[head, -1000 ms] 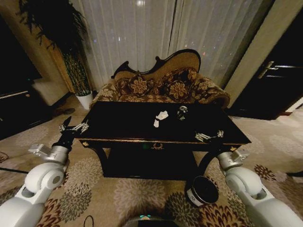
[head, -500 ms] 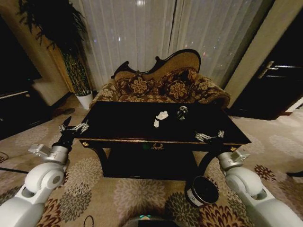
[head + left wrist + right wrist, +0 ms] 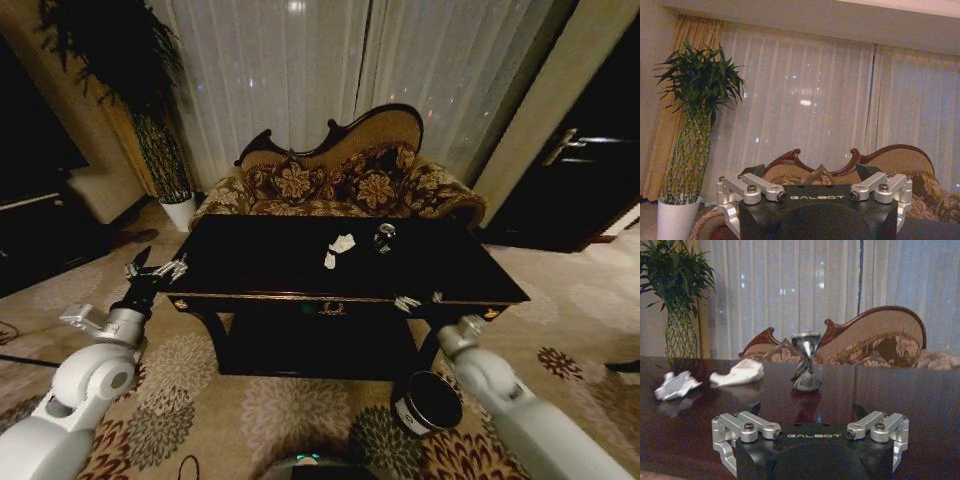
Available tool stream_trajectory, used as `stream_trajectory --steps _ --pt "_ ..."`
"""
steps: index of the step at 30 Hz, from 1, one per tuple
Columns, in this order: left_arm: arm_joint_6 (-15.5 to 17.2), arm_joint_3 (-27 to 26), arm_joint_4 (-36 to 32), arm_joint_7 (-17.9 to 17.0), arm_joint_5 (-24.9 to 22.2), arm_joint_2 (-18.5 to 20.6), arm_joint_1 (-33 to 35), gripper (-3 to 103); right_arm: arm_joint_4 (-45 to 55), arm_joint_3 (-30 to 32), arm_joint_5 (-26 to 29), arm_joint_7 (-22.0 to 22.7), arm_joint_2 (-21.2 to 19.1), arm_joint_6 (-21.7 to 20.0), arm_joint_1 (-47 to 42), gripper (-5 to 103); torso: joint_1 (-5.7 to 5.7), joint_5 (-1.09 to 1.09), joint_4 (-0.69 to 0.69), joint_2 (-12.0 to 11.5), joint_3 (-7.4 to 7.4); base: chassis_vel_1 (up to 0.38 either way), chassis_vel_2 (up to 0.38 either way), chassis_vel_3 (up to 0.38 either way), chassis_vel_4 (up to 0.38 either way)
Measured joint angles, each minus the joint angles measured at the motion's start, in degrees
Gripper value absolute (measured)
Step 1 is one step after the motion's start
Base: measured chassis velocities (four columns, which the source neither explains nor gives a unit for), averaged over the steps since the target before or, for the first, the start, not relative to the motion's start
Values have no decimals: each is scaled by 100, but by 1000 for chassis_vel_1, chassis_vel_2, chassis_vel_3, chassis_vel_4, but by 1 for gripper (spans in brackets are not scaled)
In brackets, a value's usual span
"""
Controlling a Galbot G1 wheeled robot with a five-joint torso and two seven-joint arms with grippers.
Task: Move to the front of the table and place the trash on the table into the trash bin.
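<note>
A: Robot parked facing the bench (image 3: 250, 262). Step in hand: first pick. Nothing binned yet, judging by the trash on top.

B: Trash position?

A: Two paper (image 3: 343, 243) scraps mid-bench, toward the sofa (image 3: 345, 180) side; crushed can (image 3: 385, 237) just beside them, to the right. Wrist view: can (image 3: 806, 361) upright, paper (image 3: 738, 373) to one side.

B: Grippers?

A: Right gripper (image 3: 418, 301) at the front edge of the bench, fingers (image 3: 744, 427) spread wide, empty. Left gripper (image 3: 153, 270) off the bench's left end, also wide, empty, idle.

B: Bin?

A: Bin (image 3: 428, 402) on the carpet by the front right leg, under the right arm.

B: Next move calls for?

A: Likely a forward reach over the top to the can, then closing on it. The can's pinched waist looks the easiest grasp.
</note>
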Motion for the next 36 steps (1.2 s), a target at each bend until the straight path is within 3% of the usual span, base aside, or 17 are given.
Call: stream_trajectory --steps 13,23,26,36 --pt "0 -1 -1 2 0 1 0 100 -246 -13 289 -38 -449 19 683 100 -1 2 -2 0 -1 0 0 0 0" --pt "-1 -1 0 2 0 0 0 100 -948 -1230 314 -50 -531 -27 1887 100 -1 3 -2 0 -1 0 0 0 0" --pt "-2 -1 -1 2 0 0 0 100 -1333 -1834 364 -52 -428 -52 2682 100 -1 1 -1 0 -1 0 0 0 0" --pt "-2 -2 -1 2 0 0 0 100 -1933 -2565 419 -60 -218 -73 3496 100 -1 2 -2 0 -1 0 0 0 0"
